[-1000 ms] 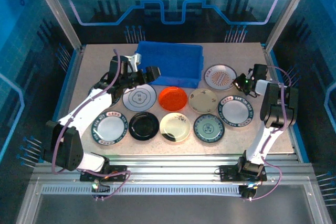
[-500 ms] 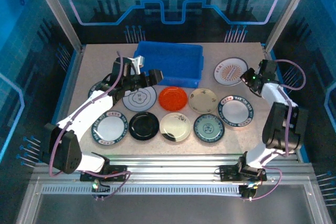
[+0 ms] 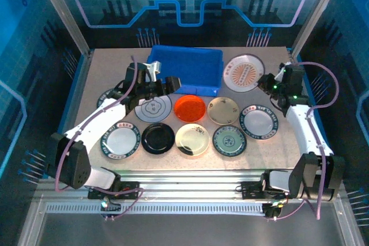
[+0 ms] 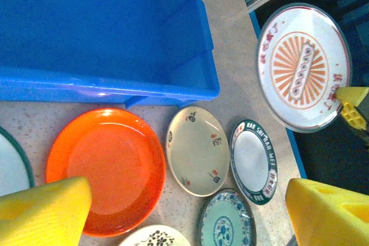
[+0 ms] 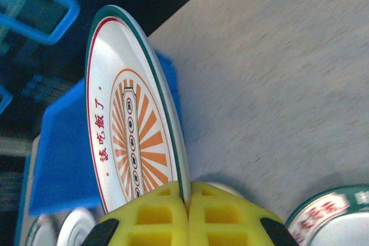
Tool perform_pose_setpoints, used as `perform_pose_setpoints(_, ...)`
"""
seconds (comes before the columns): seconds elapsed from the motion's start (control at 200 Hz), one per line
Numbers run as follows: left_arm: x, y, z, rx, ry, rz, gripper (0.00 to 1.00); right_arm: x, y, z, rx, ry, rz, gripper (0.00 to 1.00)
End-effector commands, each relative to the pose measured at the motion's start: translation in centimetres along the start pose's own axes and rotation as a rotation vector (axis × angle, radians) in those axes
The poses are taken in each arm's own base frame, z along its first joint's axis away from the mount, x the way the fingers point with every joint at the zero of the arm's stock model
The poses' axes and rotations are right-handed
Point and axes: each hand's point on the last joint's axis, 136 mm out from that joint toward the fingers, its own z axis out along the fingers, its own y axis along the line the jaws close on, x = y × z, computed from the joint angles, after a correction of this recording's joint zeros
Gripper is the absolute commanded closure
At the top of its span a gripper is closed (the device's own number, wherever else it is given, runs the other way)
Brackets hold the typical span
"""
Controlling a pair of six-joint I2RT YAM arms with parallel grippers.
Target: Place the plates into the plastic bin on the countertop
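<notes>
Sunburst plate [image 5: 130,142] rim pinched inside right pincer [image 5: 185,203].

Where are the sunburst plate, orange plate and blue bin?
sunburst plate [image 5: 131,136]: right wrist view, its orange centre.
orange plate [image 4: 105,168]: left wrist view, its middle.
blue bin [image 3: 193,67]: top external view, bare floor.

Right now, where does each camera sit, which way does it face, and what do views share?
Top external: above and behind the bases, looking down on the countertop; both arms show.
Left wrist: looks down at the plastic bin and orange plate; open yellow fingers show.
Right wrist: looks along the sunburst plate clamped in the right hand.
Shared: that plate, the bin.
</notes>
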Motion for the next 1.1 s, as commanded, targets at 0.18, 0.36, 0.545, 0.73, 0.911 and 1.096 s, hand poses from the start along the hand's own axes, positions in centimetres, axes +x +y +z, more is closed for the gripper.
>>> perform_pose_setpoints(0.18, -1.0, -1.9, 1.6, 0.085, 0.006, -0.008, 0.16, 6.6, 9.9, 0.0, -0.324, 0.277, -0.044, 1.0)
perform_pose_setpoints(0.36, -0.8, -1.7, 2.0, 0.091, 0.011, -0.013, 0.19, 9.6, 12.6, 0.3, -0.392, 0.371, -0.07, 1.0)
perform_pose_setpoints(0.545, -0.6, -1.5, 2.2, 0.097, 0.014, -0.029, 0.29, 11.3, 15.4, 0.5, -0.474, 0.433, -0.091, 1.0)
perform_pose_setpoints(0.73, -0.8, -1.7, 2.1, 0.102, 0.006, -0.04, 0.68, 11.7, 16.6, 0.9, -0.494, 0.454, -0.097, 1.0)
perform_pose_setpoints(0.911, -1.0, -1.4, 2.7, 0.094, 0.011, -0.064, 1.0, 11.8, 17.0, 1.9, -0.505, 0.465, -0.082, 0.96)
perform_pose_setpoints(1.096, -3.6, -0.5, 3.5, 0.017, -0.036, -0.067, 1.0, 10.0, 15.2, 1.9, -0.433, 0.394, -0.062, 0.42)
